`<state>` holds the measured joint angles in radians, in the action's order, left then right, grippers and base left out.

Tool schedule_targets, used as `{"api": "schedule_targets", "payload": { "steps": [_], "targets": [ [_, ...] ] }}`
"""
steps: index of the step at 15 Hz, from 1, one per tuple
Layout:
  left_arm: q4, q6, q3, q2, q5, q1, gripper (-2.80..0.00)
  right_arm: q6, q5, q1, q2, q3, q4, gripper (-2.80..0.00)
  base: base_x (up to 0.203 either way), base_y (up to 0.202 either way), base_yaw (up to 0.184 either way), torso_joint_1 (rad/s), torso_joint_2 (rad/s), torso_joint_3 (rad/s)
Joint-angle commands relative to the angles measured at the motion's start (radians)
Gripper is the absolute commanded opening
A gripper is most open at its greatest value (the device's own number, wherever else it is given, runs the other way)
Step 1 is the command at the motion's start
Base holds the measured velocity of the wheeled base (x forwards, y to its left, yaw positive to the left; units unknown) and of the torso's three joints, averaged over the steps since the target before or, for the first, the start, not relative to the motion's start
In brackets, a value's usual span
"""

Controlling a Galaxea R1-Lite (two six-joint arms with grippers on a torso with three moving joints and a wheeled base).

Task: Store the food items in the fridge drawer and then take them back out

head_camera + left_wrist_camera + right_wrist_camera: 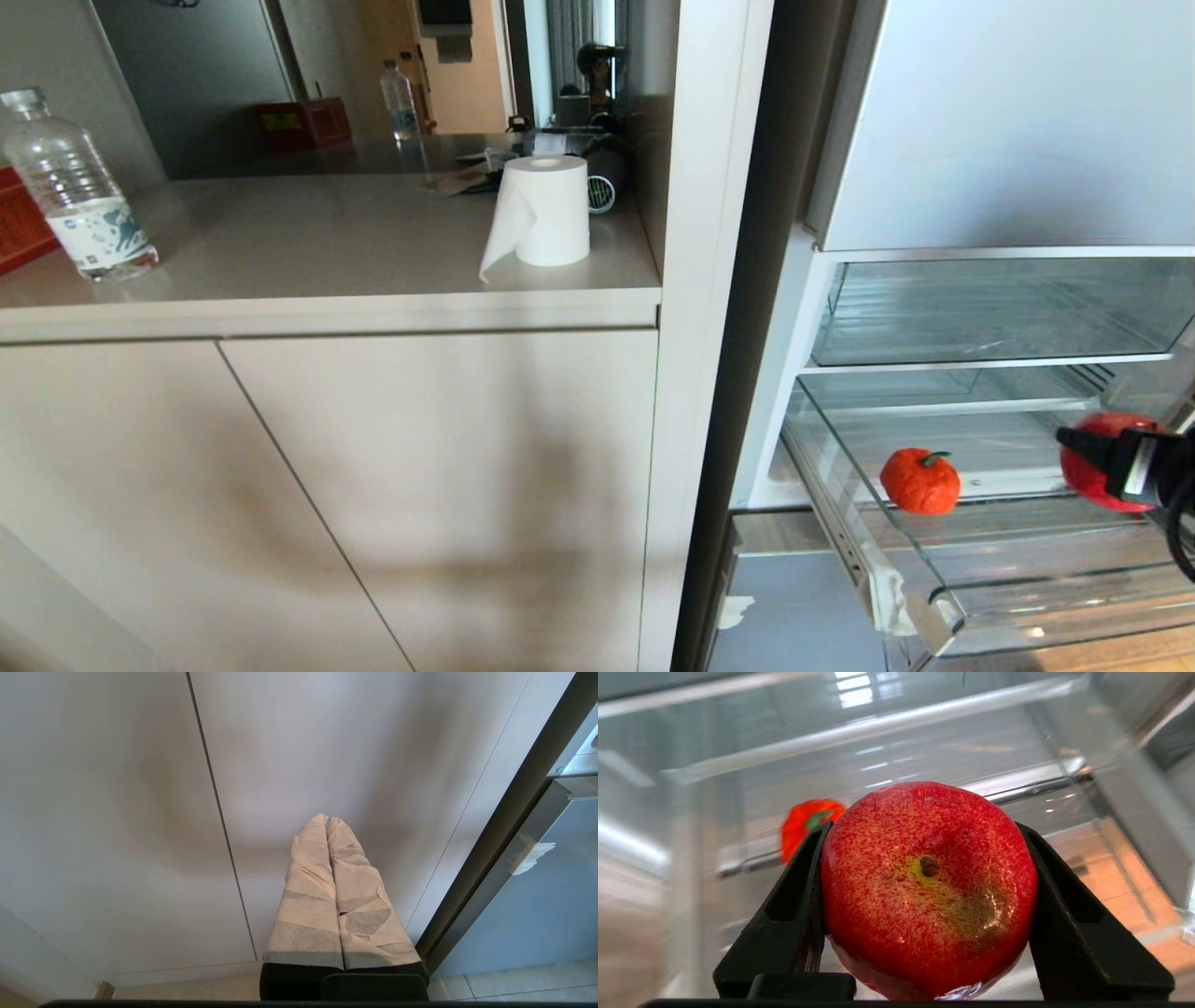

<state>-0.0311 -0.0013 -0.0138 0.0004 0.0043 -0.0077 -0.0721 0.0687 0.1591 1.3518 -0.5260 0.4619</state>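
The right claw (927, 896) had its two black fingers (794, 905) spread wide and pressed against opposite flanks of the red apple (929, 886), which filled the gap between them, stem dimple facing the wrist camera. In the head view that claw (1116, 462) came in from the right edge with the apple (1088, 462) in its grip, over the right part of the clear fridge drawer (934, 597), which stood pulled out of the open fridge with white tape at its near left corner.

The orange fruit (920, 480) with the green stem sat on the drawer's ribbed floor, well to the left of the held apple and apart from it; the right wrist view showed it (805, 821) beyond the left-hand finger. The relation that mattered was up and down: the apple appeared to hang above the drawer floor, not resting on it, though the clear plastic made the gap hard to judge. A round fruit has no long axis to line up, so the move probably called only for lowering straight down, clear of the orange fruit.

The left claw (327, 821) hung parked before the cupboard door (117, 812), its taped fingers (308, 896) pressed together and holding nothing. The right arm was plainly the nearer one.

On the counter (327, 252) stood a paper roll (546, 210) and a water bottle (75, 187).
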Motion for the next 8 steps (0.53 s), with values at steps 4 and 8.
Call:
{"api": "schedule_targets", "payload": {
  "steps": [4, 8],
  "targets": [
    [0.000, 0.000, 0.000, -0.002, 0.000, 0.000, -2.80, -0.015, 0.035, 0.032, 0.434, -0.092, 0.245, -2.80, 0.000, 0.000, 0.000, 0.000, 0.00, 0.000],
    [0.000, 0.000, 0.000, 0.000, 0.000, 0.000, -2.80, -0.007, 0.085, 0.049, 0.604, -0.232, 0.298, -2.80, 0.000, 0.000, 0.000, 0.000, 0.00, 0.000]
  ]
}}
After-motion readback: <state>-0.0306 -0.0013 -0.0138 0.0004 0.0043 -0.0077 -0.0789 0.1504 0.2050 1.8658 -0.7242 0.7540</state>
